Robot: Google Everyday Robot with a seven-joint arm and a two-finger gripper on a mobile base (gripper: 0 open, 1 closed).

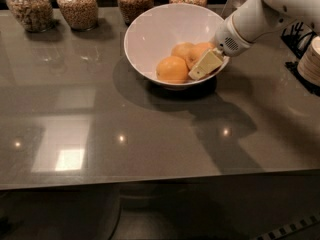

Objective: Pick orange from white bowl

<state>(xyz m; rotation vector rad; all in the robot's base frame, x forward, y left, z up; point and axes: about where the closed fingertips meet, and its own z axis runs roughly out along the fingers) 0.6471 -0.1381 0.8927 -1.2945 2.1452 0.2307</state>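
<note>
The white bowl stands on the grey table at the back centre. It holds three fruits. The orange, deep orange and lumpy, lies at the bowl's right side. A smooth, lighter orange lies in front, and a paler, yellowish one lies behind. My gripper reaches in over the bowl's right rim. It sits against the front right of the orange and covers part of it.
Several glass jars of grains line the table's back edge, left of and behind the bowl. A black rack and a stack of pale dishes stand at the right edge. The table's front edge runs across the bottom.
</note>
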